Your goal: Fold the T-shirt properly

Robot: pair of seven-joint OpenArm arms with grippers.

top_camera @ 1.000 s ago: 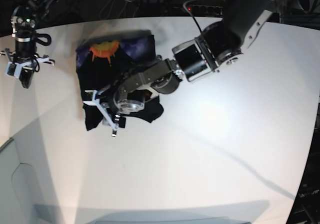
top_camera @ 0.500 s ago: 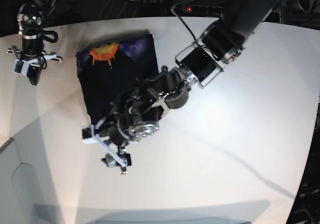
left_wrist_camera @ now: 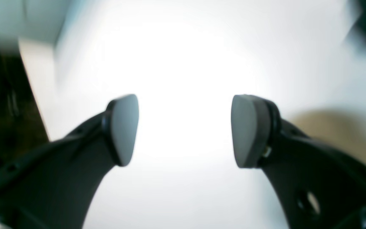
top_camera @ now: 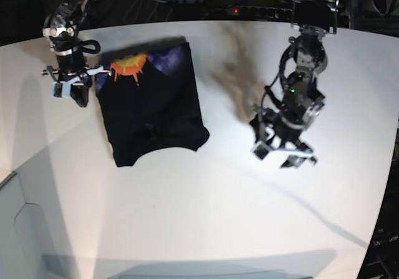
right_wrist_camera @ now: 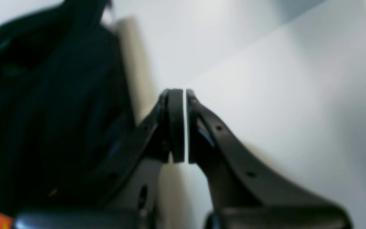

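Black cotton lies folded into a rough rectangle on the white table [top_camera: 262, 229], toward ten o'clock from the table's middle in the base view: the T-shirt [top_camera: 149, 120] rests flat, with its orange-yellow print [top_camera: 128, 65] and a patch of purple-blue showing along the far edge, at about twelve o'clock on the cloth. The near edge, at six o'clock, is uneven, with a corner jutting out toward four o'clock. The right gripper [top_camera: 67, 90] hangs just beside the shirt's nine-to-ten o'clock corner, near the print; I cannot tell whether it touches the cloth. From its own wrist camera the right gripper [right_wrist_camera: 185, 127] shows its two pads pressed together with only a thin bright line between them and nothing caught there, while the dark shirt [right_wrist_camera: 49, 111] fills the view toward nine o'clock. The left gripper [top_camera: 283, 154] is well apart from the shirt, over bare table at about three o'clock from it. Its wrist view shows the left gripper [left_wrist_camera: 184, 130] with the grey pads [left_wrist_camera: 124, 128] spread wide and nothing but bright table between them; a blurred dark shape sits at the one o'clock corner of that view.
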